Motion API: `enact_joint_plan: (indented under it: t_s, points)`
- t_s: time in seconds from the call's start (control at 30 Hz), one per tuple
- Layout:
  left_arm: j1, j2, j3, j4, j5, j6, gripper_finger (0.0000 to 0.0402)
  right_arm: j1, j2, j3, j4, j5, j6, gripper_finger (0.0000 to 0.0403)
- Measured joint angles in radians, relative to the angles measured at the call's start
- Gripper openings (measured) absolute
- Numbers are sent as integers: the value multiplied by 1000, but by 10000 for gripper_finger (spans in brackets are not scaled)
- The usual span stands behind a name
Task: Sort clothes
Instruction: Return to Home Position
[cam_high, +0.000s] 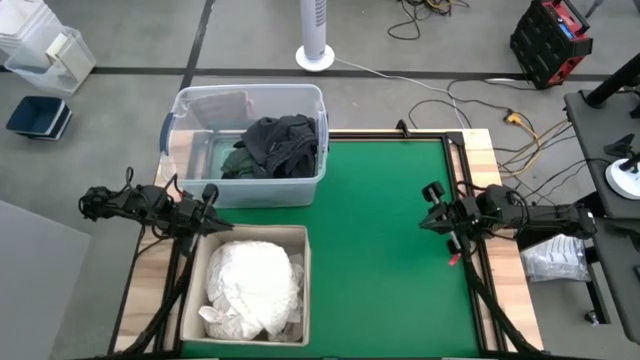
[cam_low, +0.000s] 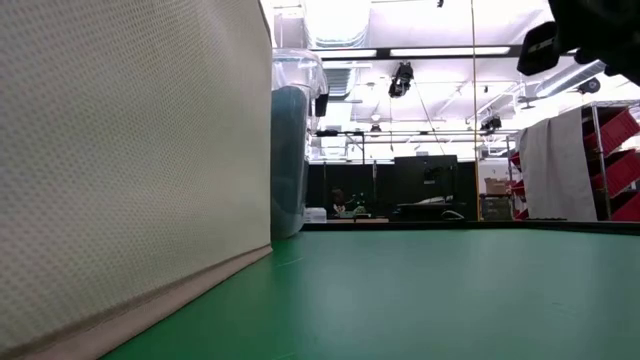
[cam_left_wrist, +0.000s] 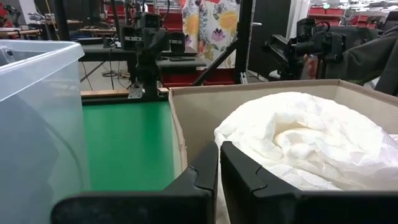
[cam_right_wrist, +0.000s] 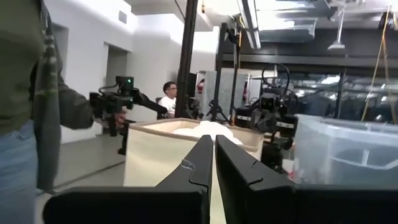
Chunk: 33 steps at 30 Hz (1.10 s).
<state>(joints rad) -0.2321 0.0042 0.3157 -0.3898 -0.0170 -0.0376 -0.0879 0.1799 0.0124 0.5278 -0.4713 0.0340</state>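
The white clothes (cam_high: 255, 285) lie piled in the beige fabric bin (cam_high: 190, 290) at the table's near left; they also show in the left wrist view (cam_left_wrist: 298, 143). The dark clothes (cam_high: 275, 145) lie in the clear plastic tub (cam_high: 180, 120) at the far left. My left gripper (cam_high: 212, 192) is shut and empty above the gap between tub and bin, just past the bin's far rim (cam_left_wrist: 186, 93). My right gripper (cam_high: 432, 208) is shut and empty above the table's right side.
The green mat (cam_high: 390, 240) lies bare between the bins and my right arm. A person (cam_right_wrist: 25, 93) stands beyond the table in the right wrist view. A white fan base (cam_high: 315, 55) and cables lie on the floor behind the table.
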Motion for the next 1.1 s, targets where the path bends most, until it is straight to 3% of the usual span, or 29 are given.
enact_joint_plan:
  t_s: [0.33,1.1]
  points:
    - [0,3,0,5,0,2,0,0,6,0,0,0,150,13]
    - [0,4,0,9,0,2,0,0,6,1,0,0,150,13]
